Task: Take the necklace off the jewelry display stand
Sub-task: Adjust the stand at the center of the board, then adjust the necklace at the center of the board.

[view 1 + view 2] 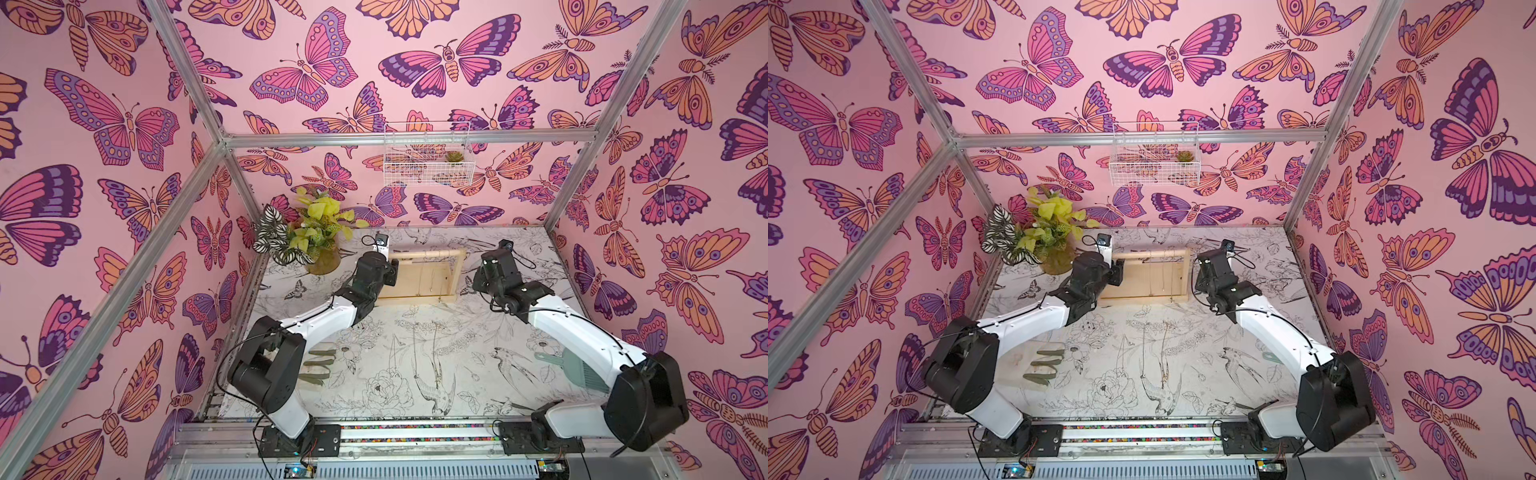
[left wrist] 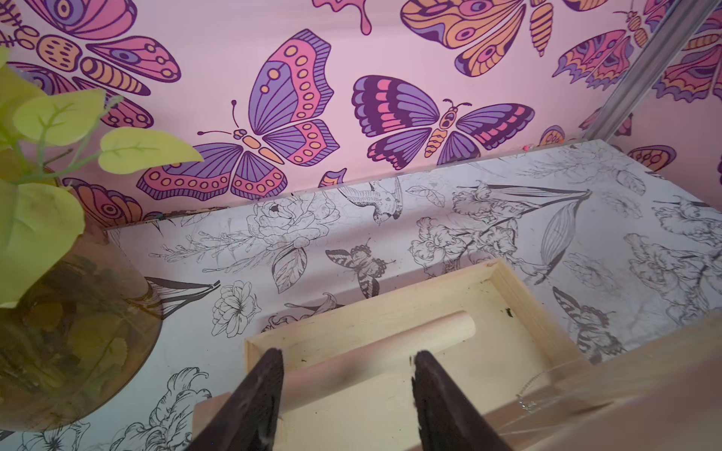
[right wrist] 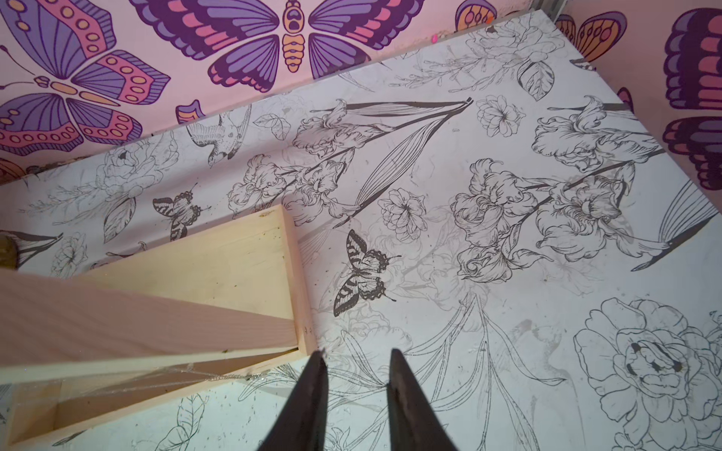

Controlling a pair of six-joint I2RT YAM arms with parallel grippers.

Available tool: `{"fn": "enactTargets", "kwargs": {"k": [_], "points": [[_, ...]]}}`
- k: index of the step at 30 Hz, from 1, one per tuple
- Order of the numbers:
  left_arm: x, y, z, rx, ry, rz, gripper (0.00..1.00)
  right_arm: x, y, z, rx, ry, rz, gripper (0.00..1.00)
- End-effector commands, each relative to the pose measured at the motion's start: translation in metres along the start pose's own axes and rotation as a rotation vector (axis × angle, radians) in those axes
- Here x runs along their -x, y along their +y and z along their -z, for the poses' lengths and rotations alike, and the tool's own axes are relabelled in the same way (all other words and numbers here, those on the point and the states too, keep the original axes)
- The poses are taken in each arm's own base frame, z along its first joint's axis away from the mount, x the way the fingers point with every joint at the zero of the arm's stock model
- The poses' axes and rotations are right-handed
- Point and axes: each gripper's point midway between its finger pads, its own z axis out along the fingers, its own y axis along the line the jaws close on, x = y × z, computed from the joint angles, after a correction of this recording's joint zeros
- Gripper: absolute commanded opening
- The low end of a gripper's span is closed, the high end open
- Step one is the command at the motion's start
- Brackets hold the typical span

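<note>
Top views | jewelry display stand: one | wire basket: one

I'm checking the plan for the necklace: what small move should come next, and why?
Probably ease the right gripper sideways toward the necklace. Its jaws are apart and empty, over the table beside the end of the stand near where it hangs; the left gripper straddles the other end.
</note>
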Motion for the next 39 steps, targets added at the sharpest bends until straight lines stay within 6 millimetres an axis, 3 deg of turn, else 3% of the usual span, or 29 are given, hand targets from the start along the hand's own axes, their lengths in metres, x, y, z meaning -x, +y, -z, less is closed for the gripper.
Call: {"fn": "enactTargets", "kwargs": {"k": [1,6,11,17,19,23,26,28,32,36,39], "points": [[0.004,0.003,-0.011,-0.026,0.01,-0.008,0.55,-0.007,-0.001,0.002,0.029,0.025,0.026,0.31],[0.008,0.009,-0.025,-0.037,0.027,-0.004,0.54,-0.012,-0.005,0.003,0.035,0.03,0.035,0.31],[0.009,0.009,-0.019,-0.052,0.03,0.013,0.54,-0.022,-0.006,0.002,0.049,0.053,0.037,0.31],[0.001,0.0,0.01,-0.115,0.039,0.076,0.61,-0.038,-0.002,-0.001,0.087,0.106,0.039,0.31],[-0.003,-0.006,0.022,-0.144,0.044,0.078,0.67,-0.043,0.0,-0.003,0.098,0.126,0.04,0.31],[-0.017,-0.016,0.056,-0.182,0.066,0.099,0.76,-0.048,0.003,-0.003,0.119,0.15,0.049,0.3],[-0.042,-0.025,0.082,-0.2,0.123,0.122,0.74,-0.063,0.022,-0.001,0.235,0.215,0.119,0.28],[-0.061,-0.029,0.098,-0.21,0.162,0.13,0.72,-0.085,0.041,0.006,0.328,0.284,0.183,0.25],[-0.075,-0.023,0.13,-0.202,0.184,0.186,0.71,-0.138,0.097,0.038,0.552,0.405,0.319,0.25],[-0.091,-0.013,0.151,-0.186,0.2,0.234,0.69,-0.18,0.125,0.047,0.568,0.51,0.4,0.24],[-0.102,-0.006,0.161,-0.171,0.203,0.26,0.68,-0.198,0.138,0.046,0.569,0.55,0.415,0.23]]}}
